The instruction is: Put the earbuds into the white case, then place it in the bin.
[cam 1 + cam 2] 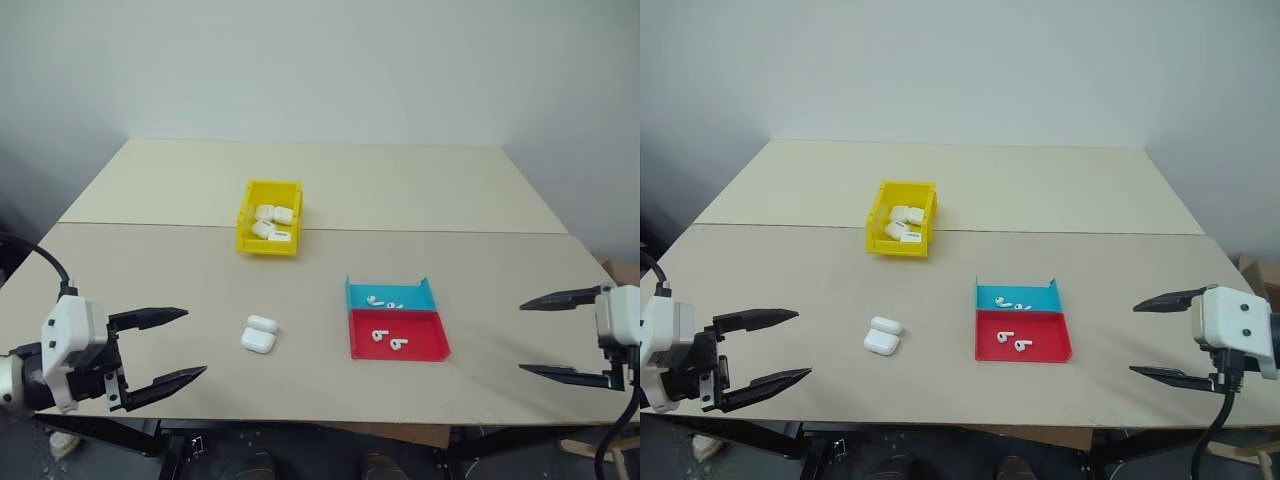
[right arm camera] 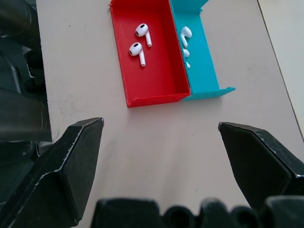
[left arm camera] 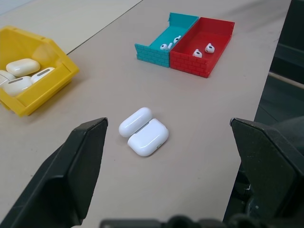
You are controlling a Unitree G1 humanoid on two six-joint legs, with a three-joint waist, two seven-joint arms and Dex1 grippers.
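the case (image 1: 259,334) lies open on the table (image 1: 180,290) between my left gripper (image 1: 165,346) and the red tray (image 1: 430,345) with the earbuds (image 2: 140,43), hinge line running left-right. no writing legible. my right gripper (image 1: 548,336) also gapes wide, empty.

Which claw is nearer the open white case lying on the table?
Left. The left claw hangs open just left of the white case; the right claw hangs open far to its right, beyond the red tray.

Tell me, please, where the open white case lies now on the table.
The white case lies open on the table, left of the red tray and nearer the robot than the yellow bin, ahead of the left gripper.
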